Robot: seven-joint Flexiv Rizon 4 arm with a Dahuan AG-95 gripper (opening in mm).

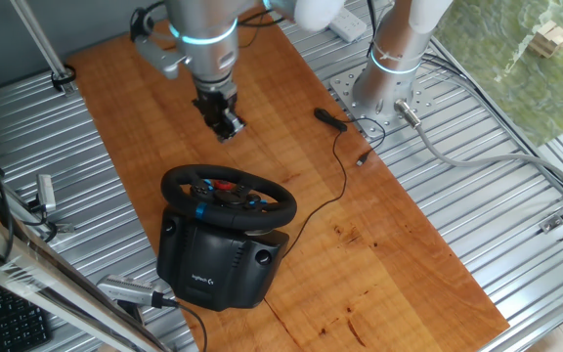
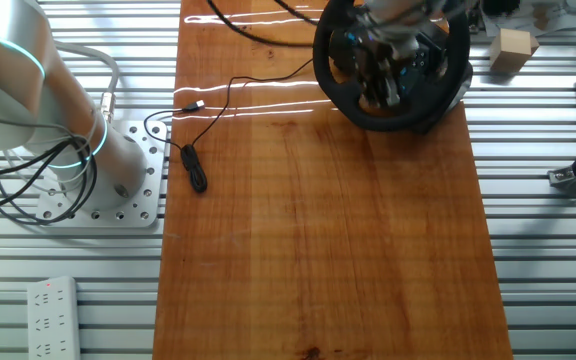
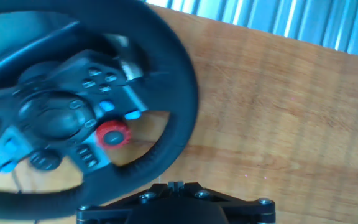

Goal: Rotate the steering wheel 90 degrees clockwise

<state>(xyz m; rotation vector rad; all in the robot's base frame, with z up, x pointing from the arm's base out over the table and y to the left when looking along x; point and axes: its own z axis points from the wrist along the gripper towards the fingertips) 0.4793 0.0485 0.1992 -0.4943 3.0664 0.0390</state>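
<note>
The steering wheel is a black round rim with a blue strip and red and blue hub buttons. It sits tilted on its boxy black base near the front of the wooden table. My gripper hangs above the table just behind the wheel, apart from the rim, with its fingers pressed together and nothing between them. In the other fixed view the gripper stands in front of the wheel and hides part of the hub. In the hand view the wheel fills the upper left, and the fingertips show at the bottom edge.
A black cable with a plug lies on the wood right of the gripper, and also shows in the other fixed view. The arm's mount stands at the table's right edge. A wooden block sits beside the wheel. A camera lies by the base.
</note>
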